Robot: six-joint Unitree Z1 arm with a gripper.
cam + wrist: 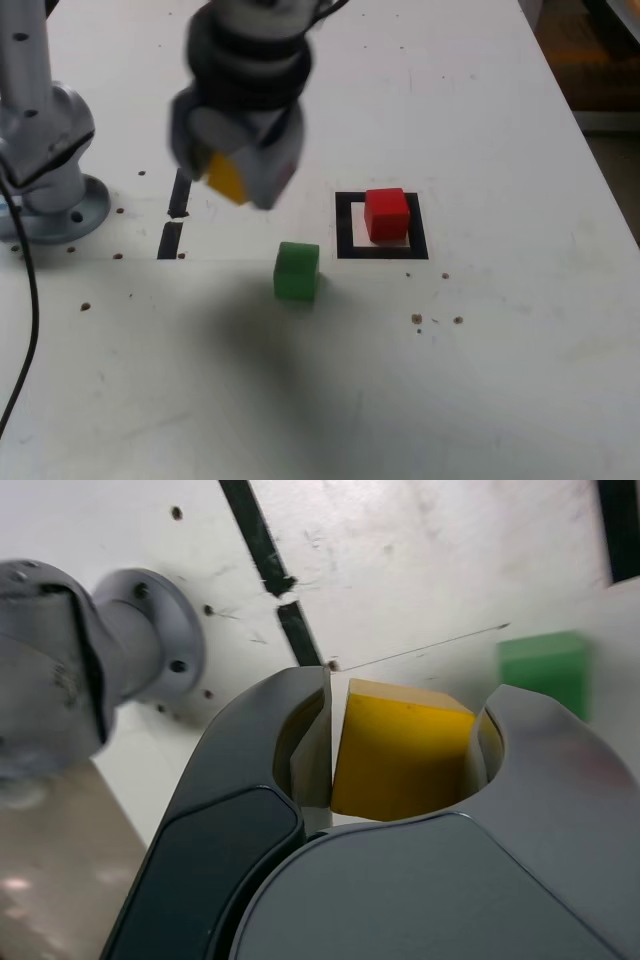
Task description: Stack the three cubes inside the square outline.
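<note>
**Yellow cube aloft in the hand, red cube in the outline**

In the exterior view, the hand (238, 170) hung blurred above the white desk (500, 380), clamped on the yellow cube (226, 178) and clear of the surface. The red cube (387, 214) sat inside the square outline (343, 225), towards its right side. The green cube (296, 271) stood on the desk just outside the outline's near corner, on the side towards the arm's base (55, 200).

In the wrist view, the fingers (310, 745) pressed both sides of the yellow cube (400, 760). The green cube (545, 670) lay beyond, on the desk (420, 570), and two short black strips (275, 580) lay well to its left.
</note>
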